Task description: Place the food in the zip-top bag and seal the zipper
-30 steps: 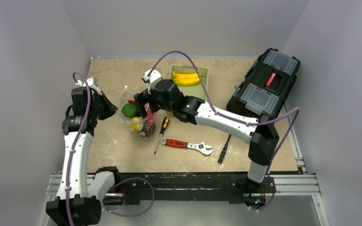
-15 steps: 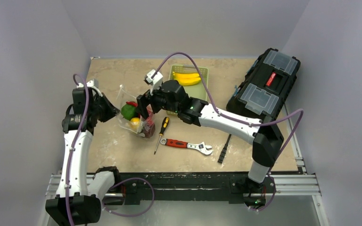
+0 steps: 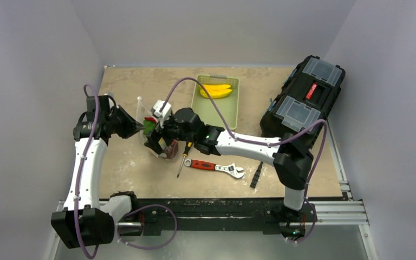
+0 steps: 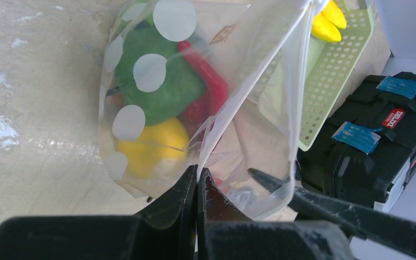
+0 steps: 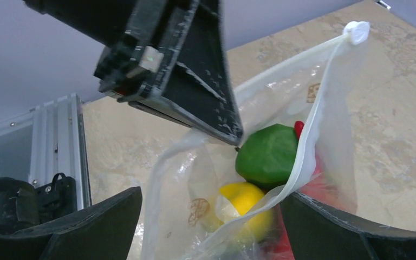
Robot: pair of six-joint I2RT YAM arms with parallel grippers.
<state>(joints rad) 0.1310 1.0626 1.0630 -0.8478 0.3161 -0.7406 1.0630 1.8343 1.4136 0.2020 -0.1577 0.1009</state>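
The zip-top bag (image 3: 147, 134) stands left of the table's centre with its mouth open. It holds food: a green fruit (image 5: 265, 154), a yellow one (image 5: 246, 203) and a red one (image 4: 206, 92). My left gripper (image 3: 136, 126) is shut on the zipper (image 4: 216, 130) at the bag's mouth edge (image 4: 197, 174). My right gripper (image 3: 157, 142) is open, its fingers (image 5: 76, 227) on either side of the bag's mouth (image 5: 211, 195). The white slider (image 5: 356, 31) sits at the far end of the strip. Yellow bananas (image 3: 215, 90) lie in the basket.
The pale green basket (image 3: 223, 108) stands behind the bag. A black toolbox (image 3: 303, 103) is at the right. A screwdriver (image 3: 184, 154) and a red-handled wrench (image 3: 214, 168) lie just right of the bag. A black tool lies near the front.
My right gripper has swung left and toward the near edge, down over the bag's mouth. My left gripper has moved right while still holding the bag's edge.
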